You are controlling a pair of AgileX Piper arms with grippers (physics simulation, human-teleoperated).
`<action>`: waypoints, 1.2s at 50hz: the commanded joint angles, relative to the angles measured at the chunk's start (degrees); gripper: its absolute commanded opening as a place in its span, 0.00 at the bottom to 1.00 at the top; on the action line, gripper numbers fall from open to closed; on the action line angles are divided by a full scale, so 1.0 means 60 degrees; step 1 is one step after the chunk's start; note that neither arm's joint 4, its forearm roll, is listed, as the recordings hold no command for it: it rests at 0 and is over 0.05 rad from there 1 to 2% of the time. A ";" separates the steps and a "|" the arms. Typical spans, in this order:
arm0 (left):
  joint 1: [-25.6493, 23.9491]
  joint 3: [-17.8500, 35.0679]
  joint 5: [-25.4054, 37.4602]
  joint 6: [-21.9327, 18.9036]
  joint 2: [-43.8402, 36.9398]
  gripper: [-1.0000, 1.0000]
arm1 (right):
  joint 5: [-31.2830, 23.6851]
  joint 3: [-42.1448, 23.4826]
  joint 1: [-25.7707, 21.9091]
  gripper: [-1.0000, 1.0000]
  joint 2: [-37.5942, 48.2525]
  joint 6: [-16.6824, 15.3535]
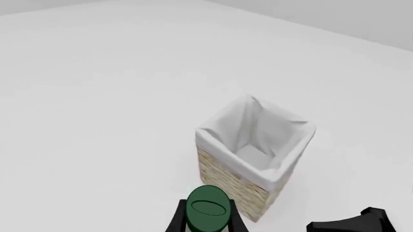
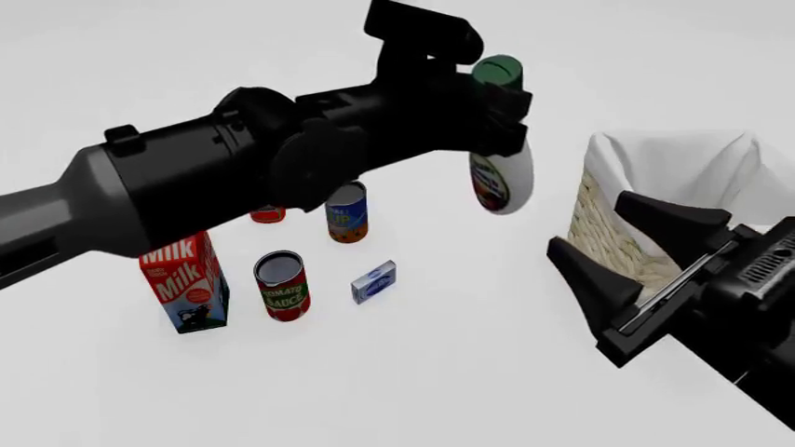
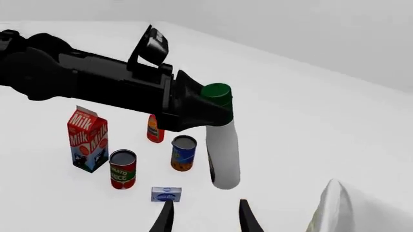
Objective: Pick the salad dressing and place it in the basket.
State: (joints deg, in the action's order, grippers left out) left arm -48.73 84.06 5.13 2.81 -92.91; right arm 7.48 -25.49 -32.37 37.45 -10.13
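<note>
Item: white plastic salad dressing bottle [image 2: 504, 182] with dark green cap and green-red oval label, hanging in the air above the white table [image 2: 410, 372], well clear of it, between the grocery cluster and the basket.
Holder: left tool [image 2: 504, 101], pinching the bottle at the neck just under the cap; cap top shows between the fingers in the left wrist view.
Axis: long axis near upright, cap up, base down and tilted slightly; label faces the front camera.
Handling (judged): rigid and light, smooth sides likely slippery; the neck below the cap gives a ledge against sliding, though held that high the body may swing.
Destination: large square tan woven wicker basket [image 2: 609, 237] with white cloth lining folded over the rim, standing open just right of the bottle; nothing visible inside.
Progress (judged): lifted, not yet over the opening; a sideways carry toward the basket is left.
Right tool [image 2: 621, 279]: spread, holding nothing, near the basket's front.
Other stock: red-and-white milk carton [image 2: 184, 284], red tomato can [image 2: 282, 286], blue-orange can [image 2: 346, 212], small blue box [image 2: 374, 281].
</note>
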 commanded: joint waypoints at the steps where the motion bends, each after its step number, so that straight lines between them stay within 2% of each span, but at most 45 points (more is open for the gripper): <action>1: -0.0146 0.0008 0.0023 -0.0149 0.0143 0.00 | 0.0442 -0.0326 -0.0066 1.00 0.0589 -0.0320; 36: -0.0299 -0.0300 -0.0024 -0.0288 0.0272 0.00 | 0.0932 -0.0834 0.0187 1.00 0.1409 -0.1037; 60: -0.0514 -0.0468 -0.0029 -0.0228 0.0315 0.00 | 0.1631 -0.1051 0.0316 1.00 0.2206 -0.1096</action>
State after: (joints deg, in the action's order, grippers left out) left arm -51.31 81.29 5.13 2.09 -91.47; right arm 15.61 -31.25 -30.66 48.83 -16.45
